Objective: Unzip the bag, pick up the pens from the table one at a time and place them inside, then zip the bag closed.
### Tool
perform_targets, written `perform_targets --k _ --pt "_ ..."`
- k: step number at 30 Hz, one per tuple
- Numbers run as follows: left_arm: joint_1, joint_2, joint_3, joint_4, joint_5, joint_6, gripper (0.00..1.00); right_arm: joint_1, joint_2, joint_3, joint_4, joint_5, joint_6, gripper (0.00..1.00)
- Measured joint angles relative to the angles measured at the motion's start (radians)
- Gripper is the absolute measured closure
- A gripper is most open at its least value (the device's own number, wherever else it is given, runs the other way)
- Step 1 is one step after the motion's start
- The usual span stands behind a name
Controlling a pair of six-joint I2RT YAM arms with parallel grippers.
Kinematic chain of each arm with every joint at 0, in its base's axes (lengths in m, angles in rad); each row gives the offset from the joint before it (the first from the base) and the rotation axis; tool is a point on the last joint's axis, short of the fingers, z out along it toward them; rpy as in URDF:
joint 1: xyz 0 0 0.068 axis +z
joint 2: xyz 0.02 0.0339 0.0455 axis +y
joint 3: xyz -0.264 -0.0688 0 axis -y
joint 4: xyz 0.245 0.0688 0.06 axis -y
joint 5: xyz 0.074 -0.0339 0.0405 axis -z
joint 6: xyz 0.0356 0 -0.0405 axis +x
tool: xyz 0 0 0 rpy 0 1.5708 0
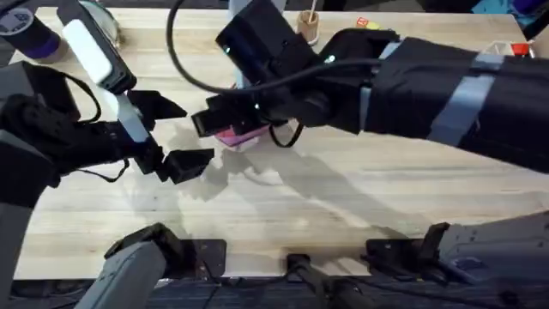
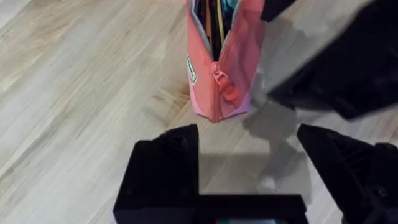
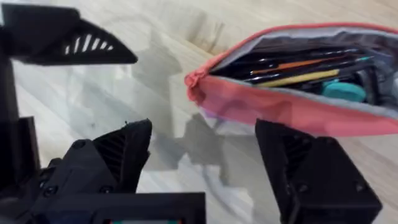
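The pink-red bag (image 3: 292, 109) lies on the table (image 1: 343, 206) with its zip open and the mouth gaping. Several pens (image 3: 292, 65) lie inside it: dark ones, an orange one and a yellow one, beside a teal item. The zip pull (image 2: 224, 86) hangs at the bag's (image 2: 214, 68) near end. My left gripper (image 2: 249, 155) is open, a short way off that end and apart from it. My right gripper (image 3: 205, 162) is open too, hovering over the bag's side with nothing between its fingers. In the overhead view the right gripper (image 1: 225, 127) covers most of the bag (image 1: 238, 137), and the left gripper (image 1: 176, 133) stands to its left.
A cup with a wooden stick (image 1: 308, 26) stands at the table's back edge. At the back left is a dark blue round container (image 1: 26, 36), and at the back right a red item (image 1: 517, 50). Bare wood lies in front of the bag.
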Motion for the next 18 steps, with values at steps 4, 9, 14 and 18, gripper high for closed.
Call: perform_targets --k 4,9,14,18 --pt "0.000 0.000 0.000 -0.001 -0.015 0.000 0.006 0.030 0.000 0.000 -0.009 0.000 0.000 0.005" --pt "0.000 0.000 0.000 -0.014 -0.040 0.000 0.006 0.048 0.000 0.000 -0.011 0.000 0.002 0.004" --pt "0.000 0.000 0.000 -0.051 -0.090 0.000 0.006 0.051 0.000 0.000 -0.025 0.000 0.016 0.004" --pt "0.000 0.000 0.000 -0.055 -0.121 0.000 0.006 0.051 0.000 0.000 -0.038 0.000 0.036 0.004"
